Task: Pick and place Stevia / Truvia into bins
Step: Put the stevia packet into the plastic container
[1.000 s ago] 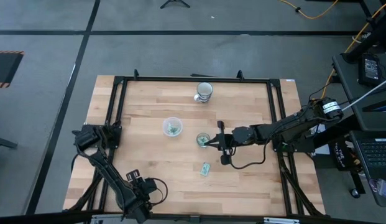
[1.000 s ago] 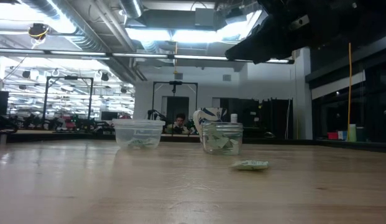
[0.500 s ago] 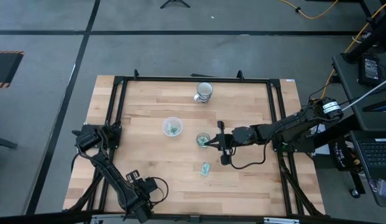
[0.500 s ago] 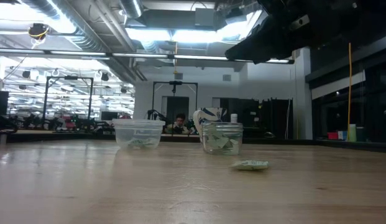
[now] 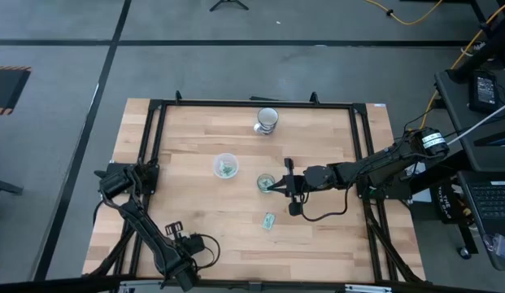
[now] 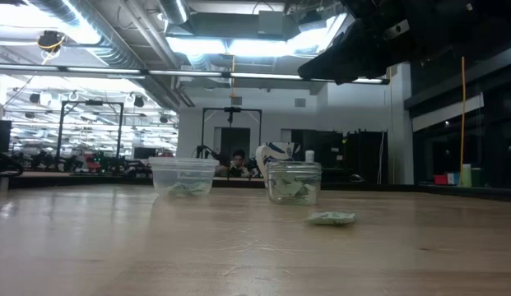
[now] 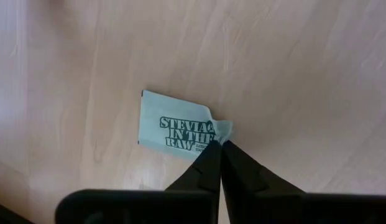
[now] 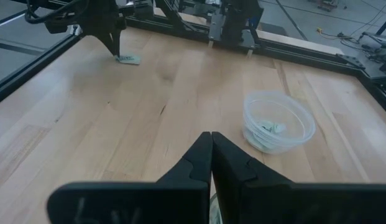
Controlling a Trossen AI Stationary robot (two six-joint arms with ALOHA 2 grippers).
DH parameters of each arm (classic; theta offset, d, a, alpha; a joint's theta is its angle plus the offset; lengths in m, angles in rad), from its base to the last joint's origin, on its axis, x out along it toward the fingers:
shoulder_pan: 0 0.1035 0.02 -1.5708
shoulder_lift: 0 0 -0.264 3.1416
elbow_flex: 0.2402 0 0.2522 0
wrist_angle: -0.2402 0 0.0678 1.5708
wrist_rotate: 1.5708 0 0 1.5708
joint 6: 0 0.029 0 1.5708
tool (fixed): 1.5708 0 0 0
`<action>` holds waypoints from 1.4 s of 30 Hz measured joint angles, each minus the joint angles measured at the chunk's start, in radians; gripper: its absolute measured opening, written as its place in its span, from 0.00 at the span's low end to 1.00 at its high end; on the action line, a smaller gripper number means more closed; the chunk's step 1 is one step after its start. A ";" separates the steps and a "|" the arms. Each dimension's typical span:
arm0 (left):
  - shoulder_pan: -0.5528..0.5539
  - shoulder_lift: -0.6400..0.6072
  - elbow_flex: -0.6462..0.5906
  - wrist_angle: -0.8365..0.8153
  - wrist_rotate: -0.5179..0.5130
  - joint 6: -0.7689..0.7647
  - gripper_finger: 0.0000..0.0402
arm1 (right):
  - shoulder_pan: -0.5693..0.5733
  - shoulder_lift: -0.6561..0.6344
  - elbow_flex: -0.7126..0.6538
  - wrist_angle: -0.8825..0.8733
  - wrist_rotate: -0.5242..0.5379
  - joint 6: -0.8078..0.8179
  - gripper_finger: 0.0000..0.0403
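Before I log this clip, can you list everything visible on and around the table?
table: one, light wood with a black frame.
wide cup: one, translucent whitish, mid-table, green packets inside.
narrow cup: one, clear, beside the wide cup, packets inside.
ribbed cup: one, greyish white, at the far edge.
loose packet: one, green and white, lying near the narrow cup.
pinched packet: one, green, on the wood at the near left corner.
left gripper: shut on the pinched packet's corner.
right gripper: shut, above the narrow cup.
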 joint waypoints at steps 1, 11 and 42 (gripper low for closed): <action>0.000 -0.001 0.000 0.000 0.000 0.006 0.01 | 0.000 0.000 0.000 0.000 0.000 0.000 0.04; -0.006 -0.094 0.018 0.006 -0.072 0.041 0.01 | 0.000 0.000 0.000 0.000 0.000 0.000 0.04; -0.052 -0.305 -0.014 0.176 -0.686 0.516 0.01 | 0.000 0.000 0.000 0.026 -0.002 0.008 0.04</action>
